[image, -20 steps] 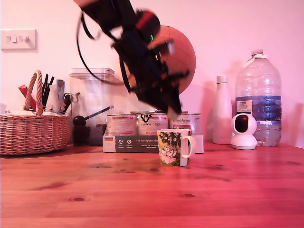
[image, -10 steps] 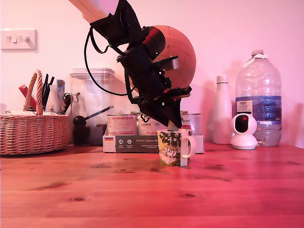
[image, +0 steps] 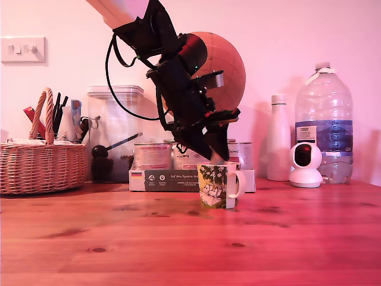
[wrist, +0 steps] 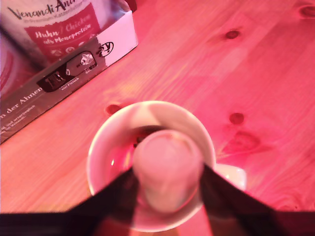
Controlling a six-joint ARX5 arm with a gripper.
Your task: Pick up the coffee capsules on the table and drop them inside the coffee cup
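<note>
Wrist view: pale capsule between tool fingers.

coffee cup: white, foliage print, standing upright, handle facing the exterior view's right | pale capsule: hanging over the cup's mouth, blurred | dark capsule: something dark lying inside, partly hidden

White coffee cup with green foliage print, pale cream capsule, black gripper, reddish knotted wooden table
</note>
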